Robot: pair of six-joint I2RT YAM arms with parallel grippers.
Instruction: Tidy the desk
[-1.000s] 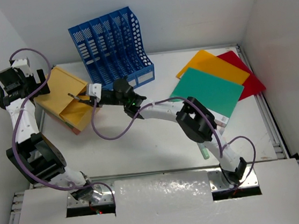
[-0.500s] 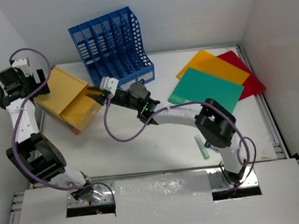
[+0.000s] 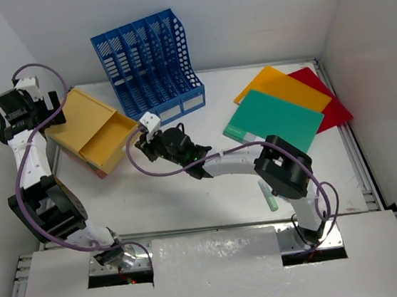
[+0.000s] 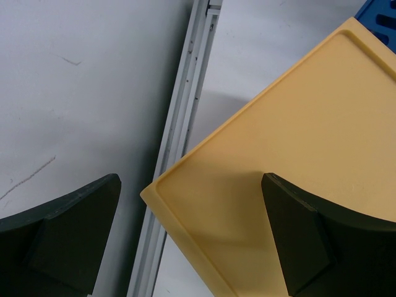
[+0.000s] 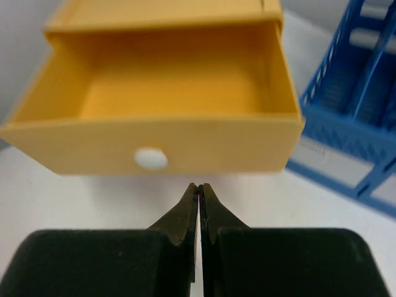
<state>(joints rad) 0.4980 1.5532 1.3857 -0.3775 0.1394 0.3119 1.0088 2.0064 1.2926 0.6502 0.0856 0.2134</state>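
Note:
The desk (image 3: 190, 199) is a white tabletop with metal rails. At its left stands a yellow drawer box (image 3: 80, 119) with its top drawer (image 3: 111, 140) pulled out. My right gripper (image 3: 144, 146) is held well above the table just in front of that drawer, shut on nothing. In the right wrist view its closed tips (image 5: 199, 185) point at the drawer front (image 5: 216, 151), below a white knob (image 5: 150, 158). What shows of the drawer's inside is bare. My left gripper (image 3: 16, 112) hangs open over the box's far-left corner (image 4: 185, 185), not touching it.
A blue slotted file rack (image 3: 147, 61) stands at the back. Orange (image 3: 281, 85), green (image 3: 274, 122) and red (image 3: 326, 102) folders overlap at the back right. A pale green pen (image 3: 269, 196) lies under the right arm. The left rail (image 4: 179, 142) runs beside the box.
My right gripper has drawn back from over the open drawer toward the table's middle and closed its jaws. The left arm has not moved.

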